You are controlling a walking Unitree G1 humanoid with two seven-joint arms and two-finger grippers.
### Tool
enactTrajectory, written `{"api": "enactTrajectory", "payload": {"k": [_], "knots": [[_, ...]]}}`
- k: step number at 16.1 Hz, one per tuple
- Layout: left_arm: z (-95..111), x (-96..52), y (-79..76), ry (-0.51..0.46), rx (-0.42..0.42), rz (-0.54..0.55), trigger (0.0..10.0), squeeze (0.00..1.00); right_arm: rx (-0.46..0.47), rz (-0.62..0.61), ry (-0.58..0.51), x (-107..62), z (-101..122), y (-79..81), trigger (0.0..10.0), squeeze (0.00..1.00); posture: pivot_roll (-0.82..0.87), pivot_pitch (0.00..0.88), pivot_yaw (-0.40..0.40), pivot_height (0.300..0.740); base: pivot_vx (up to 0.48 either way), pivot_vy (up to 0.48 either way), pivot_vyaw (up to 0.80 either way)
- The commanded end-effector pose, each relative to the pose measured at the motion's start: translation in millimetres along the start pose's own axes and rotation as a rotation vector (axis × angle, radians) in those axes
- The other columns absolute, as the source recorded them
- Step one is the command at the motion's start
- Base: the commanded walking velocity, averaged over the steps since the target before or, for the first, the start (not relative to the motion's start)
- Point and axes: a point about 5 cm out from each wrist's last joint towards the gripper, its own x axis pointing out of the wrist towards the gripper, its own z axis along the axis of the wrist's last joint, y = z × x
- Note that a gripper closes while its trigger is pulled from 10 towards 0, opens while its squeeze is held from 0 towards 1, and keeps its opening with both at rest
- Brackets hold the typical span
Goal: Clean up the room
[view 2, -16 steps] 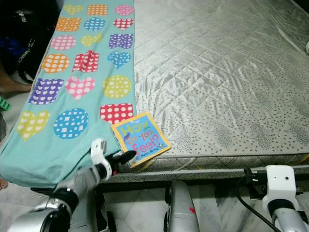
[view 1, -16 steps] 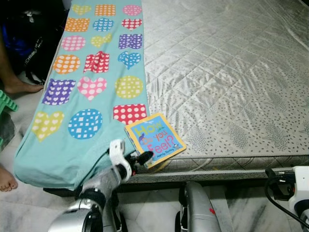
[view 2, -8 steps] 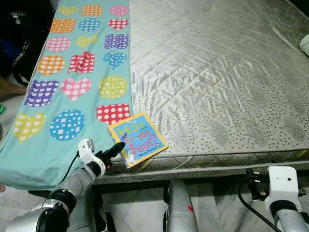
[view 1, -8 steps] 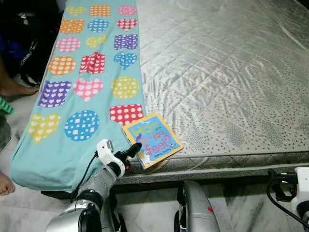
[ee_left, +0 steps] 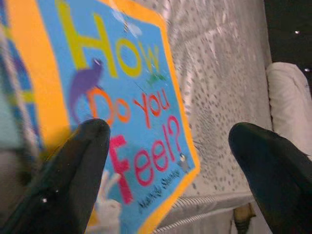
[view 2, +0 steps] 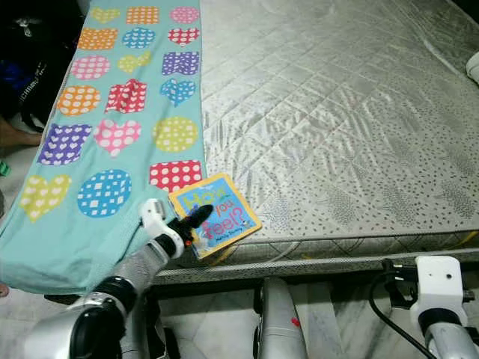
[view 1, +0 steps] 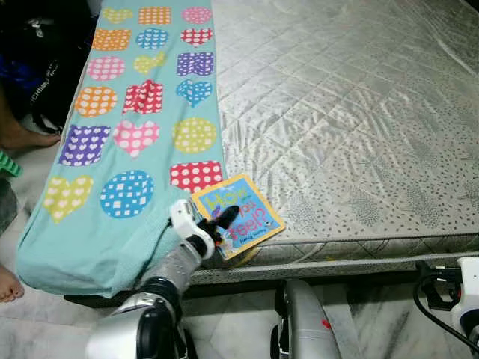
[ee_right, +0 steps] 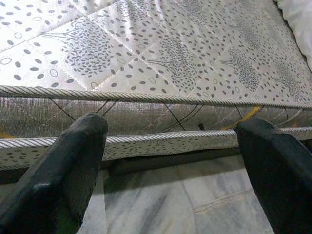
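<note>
**Book at the mattress edge could slide off under the left claw**

Left eye view: the book (view 1: 239, 215) lies at the near edge of the mattress (view 1: 359, 134), one corner jutting past it, just beside the heart-patterned blanket (view 1: 127, 149). The left claw (view 1: 222, 222) sits over the book's near-left corner. A person's bare foot (view 1: 9, 283) rests on the floor, well to the left of the book.

Right eye view: the right claw (view 2: 397, 271) hangs low in front of the mattress side, well right of the book, idle.

Left wrist view: the left claw's 2 fingers (ee_left: 73, 170) are spread wide, holding nothing, with the book cover (ee_left: 122, 117) between them. If they close on the flat cover instead of around an edge, the book may likely skid off the mattress or tip to the floor.

Right wrist view: the right claw's fingers (ee_right: 73, 156) stand wide apart and empty, facing the mattress side.
</note>
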Motion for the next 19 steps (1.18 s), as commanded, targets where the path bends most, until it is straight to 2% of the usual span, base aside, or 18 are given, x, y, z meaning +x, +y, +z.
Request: {"api": "enactTrajectory", "payload": {"k": [1,2,3,6,7,8,9,11,12,15,16,17,18,19], "knots": [[-7,-0.2,-0.1,0.02,-0.009,-0.01,0.0,0.0,-0.01,-0.021,0.001,-2.9,1,-4.7,10.0,0.0,-0.34,0.215,-0.017,0.6,0.0,0.0,0.0],[-11,1.0,-2.8,0.034,-0.009,-0.022,2.1,0.0,-0.01,-0.022,0.0,-2.6,1,-5.5,10.0,0.0,-0.34,0.215,-0.017,0.6,0.0,0.0,0.0],[-14,1.7,-4.3,0.039,-0.011,-0.026,10.0,0.0,-0.011,-0.024,0.001,-2.3,1,-6.6,10.0,0.0,-0.34,0.215,-0.017,0.6,0.0,0.0,0.0],[-19,1.2,-5.0,0.016,-0.035,-0.031,10.0,0.0,-0.011,-0.025,0.003,-2.8,1,-6.5,10.0,0.0,-0.33,0.215,-0.013,0.6,0.0,0.0,0.0],[-17,-1.2,-1.1,-0.023,-0.028,-0.01,10.0,0.0,-0.009,-0.021,0.005,-3.0,0,-4.0,10.0,0.0,-0.33,0.213,-0.012,0.6,0.0,0.0,0.0],[-14,-3.0,2.3,-0.054,-0.026,0.015,10.0,0.58,-0.008,-0.019,0.007,-3.0,-1,-3.3,10.0,0.0,-0.33,0.213,-0.012,0.6,0.0,0.0,0.0],[-10,-6.2,7.8,-0.098,-0.02,0.056,10.0,1.0,-0.007,-0.017,0.009,-2.7,-2,-2.7,10.0,0.0,-0.32,0.211,-0.01,0.6,0.0,0.0,0.0],[-8,-12.4,14.6,-0.164,-0.063,0.088,10.0,1.0,-0.007,-0.017,0.01,-1.1,-3,-2.9,10.0,0.0,-0.31,0.206,-0.008,0.6,0.0,0.0,0.0],[-12,-15.0,17.5,-0.163,-0.068,0.098,10.0,1.0,-0.007,-0.018,0.009,-0.1,-2,-2.9,10.0,0.0,-0.31,0.2,-0.008,0.6,0.0,0.0,0.0],[-25,-21.6,29.0,-0.104,-0.081,0.132,10.0,1.0,-0.003,-0.018,0.0,2.8,1,-1.0,10.0,0.0,-0.31,0.199,-0.012,0.6,0.0,0.0,0.0],[-27,-22.8,31.9,-0.08,-0.094,0.141,10.0,0.96,-0.003,-0.018,-0.004,3.2,2,-1.0,10.0,0.0,-0.32,0.198,-0.014,0.6,0.0,0.0,0.0],[-28,-23.0,32.8,-0.063,-0.109,0.141,10.0,0.18,-0.004,-0.02,-0.009,3.4,4,-1.9,10.0,0.0,-0.33,0.198,-0.015,0.6,0.0,0.0,0.0],[-30,-23.2,33.9,-0.042,-0.102,0.153,10.0,0.0,-0.008,-0.025,-0.017,3.6,7,-4.5,10.0,0.0,-0.34,0.199,-0.014,0.6,0.0,0.0,0.0],[-31,-22.4,32.8,-0.032,-0.108,0.147,10.0,0.0,-0.009,-0.031,-0.023,3.9,9,-6.6,10.0,0.0,-0.35,0.2,-0.013,0.6,0.0,0.0,0.0]]}}
